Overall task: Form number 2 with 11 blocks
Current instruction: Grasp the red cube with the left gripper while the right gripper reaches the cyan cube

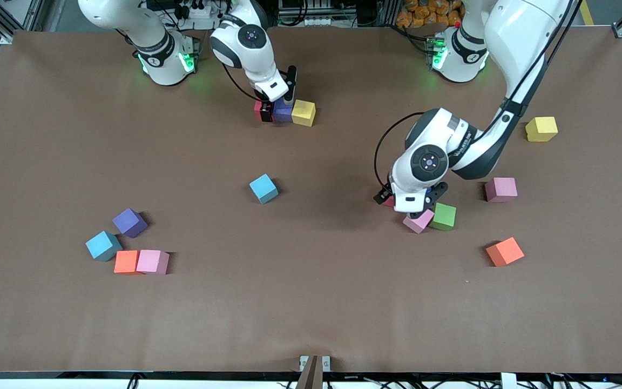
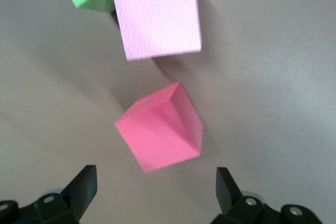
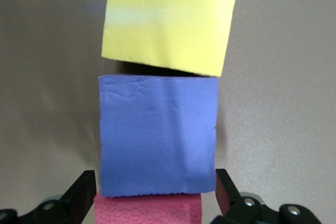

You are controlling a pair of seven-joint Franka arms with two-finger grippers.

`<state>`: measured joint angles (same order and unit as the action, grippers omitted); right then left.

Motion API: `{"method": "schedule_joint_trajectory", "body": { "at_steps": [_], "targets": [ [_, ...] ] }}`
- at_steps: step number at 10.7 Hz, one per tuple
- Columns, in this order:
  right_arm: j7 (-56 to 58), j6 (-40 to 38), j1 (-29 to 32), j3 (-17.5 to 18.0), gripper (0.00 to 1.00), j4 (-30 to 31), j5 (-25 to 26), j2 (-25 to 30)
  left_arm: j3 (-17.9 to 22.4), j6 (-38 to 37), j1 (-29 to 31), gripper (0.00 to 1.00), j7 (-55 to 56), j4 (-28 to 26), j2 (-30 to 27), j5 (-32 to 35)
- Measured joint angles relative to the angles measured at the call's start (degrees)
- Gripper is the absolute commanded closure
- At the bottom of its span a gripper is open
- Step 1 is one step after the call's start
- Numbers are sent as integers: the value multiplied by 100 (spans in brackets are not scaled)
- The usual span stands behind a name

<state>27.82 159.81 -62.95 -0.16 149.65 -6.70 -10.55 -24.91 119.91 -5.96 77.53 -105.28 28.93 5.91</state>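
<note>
My right gripper (image 1: 277, 108) is low over a row of three touching blocks: red (image 1: 258, 109), purple (image 1: 283, 111), yellow (image 1: 304, 112). In the right wrist view its open fingers (image 3: 84, 192) stand either side of the red block (image 3: 147, 209), with the purple (image 3: 157, 135) and yellow (image 3: 170, 19) blocks past it. My left gripper (image 1: 409, 199) is open over a red block (image 2: 160, 129), which is mostly hidden under the hand in the front view (image 1: 389, 202). A pink block (image 1: 418, 220) and a green block (image 1: 444, 216) touch each other beside it.
Loose blocks: light blue (image 1: 263, 188) mid-table; purple (image 1: 129, 222), light blue (image 1: 103, 245), orange (image 1: 126, 261) and pink (image 1: 152, 261) clustered toward the right arm's end; pink (image 1: 501, 189), yellow (image 1: 541, 128) and orange (image 1: 505, 251) toward the left arm's end.
</note>
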Motion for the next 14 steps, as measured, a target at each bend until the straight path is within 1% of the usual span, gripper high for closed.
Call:
{"method": "schedule_joint_trajectory", "body": {
  "at_steps": [2, 3, 6, 7, 8, 12, 13, 14],
  "targets": [
    [206, -136, -3, -156, 0, -34, 0, 105, 54, 0, 4, 0, 541, 49, 109, -138],
    [411, -377, -6, -327, 0, -64, 0, 254, 54, -11, -3, 0, 862, 48, 140, -149],
    [1202, -1236, -3, -1143, 0, -142, 0, 966, 53, -244, -6, 0, 1633, 34, 143, -150],
    [1359, -1496, 0, -1424, 0, -213, 0, 1143, 53, -285, -6, 0, 1792, 9, 147, -150],
    [1430, -1709, 3, -1609, 0, -303, 0, 1242, 53, -292, -7, 0, 1848, -7, 150, -150],
    [1417, -1862, 6, -1728, 0, -358, -1, 1289, 54, -301, -8, 0, 1883, -47, 156, -110],
    [1401, -1860, 20, -1835, 0, -367, -2, 1288, 54, -301, -8, 0, 1884, -51, 157, -55],
    [1401, -1861, 65, -2065, 0, -423, -2, 1287, 55, -301, -7, 0, 1884, -53, 158, -33]
  ]
}}
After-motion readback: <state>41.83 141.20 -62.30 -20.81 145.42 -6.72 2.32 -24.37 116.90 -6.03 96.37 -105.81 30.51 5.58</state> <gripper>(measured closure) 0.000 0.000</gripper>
